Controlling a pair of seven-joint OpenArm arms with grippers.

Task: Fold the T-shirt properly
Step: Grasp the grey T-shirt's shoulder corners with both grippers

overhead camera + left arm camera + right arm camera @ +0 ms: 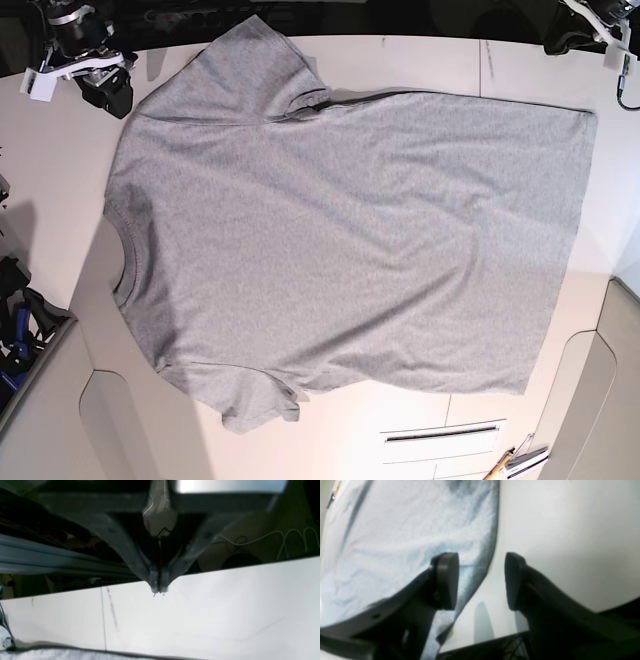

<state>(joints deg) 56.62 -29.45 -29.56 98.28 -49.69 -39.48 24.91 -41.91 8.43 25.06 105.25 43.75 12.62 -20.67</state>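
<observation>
The heather-grey T-shirt (340, 230) lies spread flat on the white table (40, 180), plain side up, with its ribbed neck to the left and its hem to the right. My right gripper (108, 92) hovers at the table's far left corner, just beside the upper sleeve. In the right wrist view it (481, 581) stands open; one pad (446, 580) is over the T-shirt's edge (395, 530), the other over bare table. Over the table's far edge my left gripper (158, 590) is shut on nothing. A strip of T-shirt (50, 655) shows below it.
A narrow slot (440, 434) is cut into the table near the front edge. Small tools (515, 462) lie at the front right corner. A dark bin with blue items (15, 340) stands off the left side. White cables (287, 536) lie on the floor beyond the table.
</observation>
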